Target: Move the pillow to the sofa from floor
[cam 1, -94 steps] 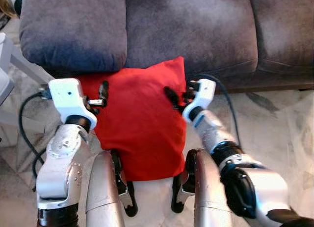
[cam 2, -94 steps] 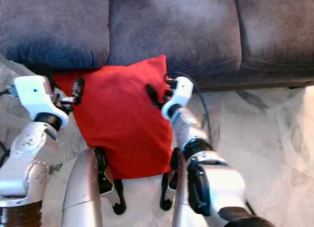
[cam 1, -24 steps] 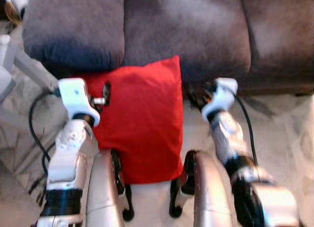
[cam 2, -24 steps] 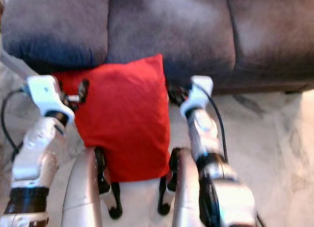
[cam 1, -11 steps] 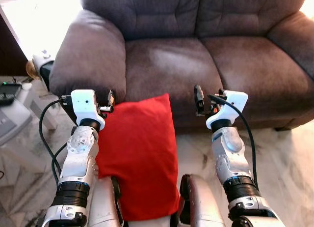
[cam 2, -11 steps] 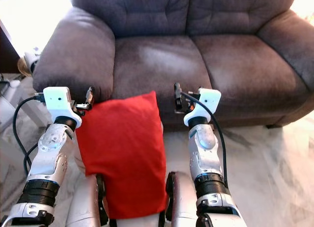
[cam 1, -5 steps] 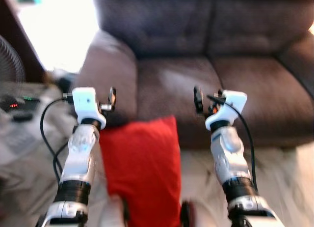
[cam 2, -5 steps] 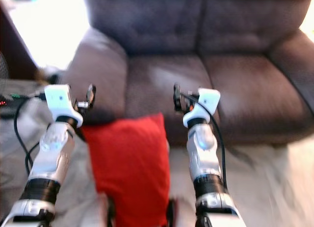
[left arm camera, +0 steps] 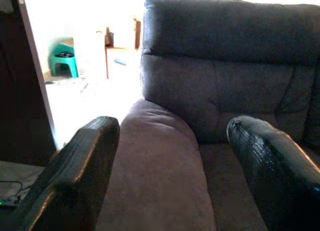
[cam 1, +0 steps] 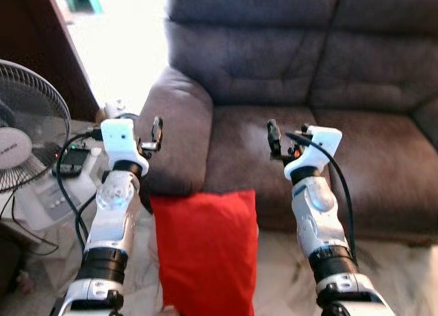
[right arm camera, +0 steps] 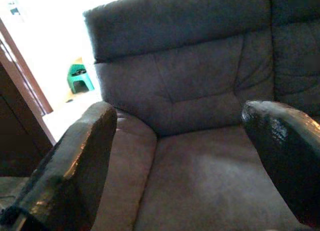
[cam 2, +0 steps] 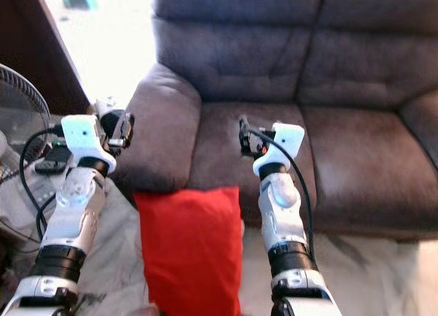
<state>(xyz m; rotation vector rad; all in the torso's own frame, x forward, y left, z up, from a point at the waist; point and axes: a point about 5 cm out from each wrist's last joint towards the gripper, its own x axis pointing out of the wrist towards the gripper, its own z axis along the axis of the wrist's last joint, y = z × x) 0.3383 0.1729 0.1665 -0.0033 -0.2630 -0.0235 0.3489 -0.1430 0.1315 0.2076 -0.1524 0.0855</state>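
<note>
The red pillow (cam 1: 204, 251) stands on the floor, leaning against the front of the dark grey sofa (cam 1: 287, 70), just below the left armrest (cam 1: 178, 135) and the seat cushion (cam 1: 253, 141). Both arms are raised above the pillow and apart from it. My left gripper (cam 1: 156, 133) hovers by the armrest, open, its two fingers (left arm camera: 75, 176) wide apart with nothing between them. My right gripper (cam 1: 274, 139) is over the left seat cushion, also open and empty, as its spread fingers (right arm camera: 70, 166) show in the right wrist view.
A standing fan (cam 1: 27, 131) is at the far left, with small devices and black cables (cam 1: 68, 162) on a low white stand beside the armrest. Pale marble floor (cam 1: 274, 275) lies before the sofa. A green stool (left arm camera: 62, 61) sits far off in the bright doorway.
The view has risen and tilted up, bringing in the sofa back and the fan. Both grippers, earlier at the pillow's sides, are now lifted off it. The pillow still rests on the floor.
</note>
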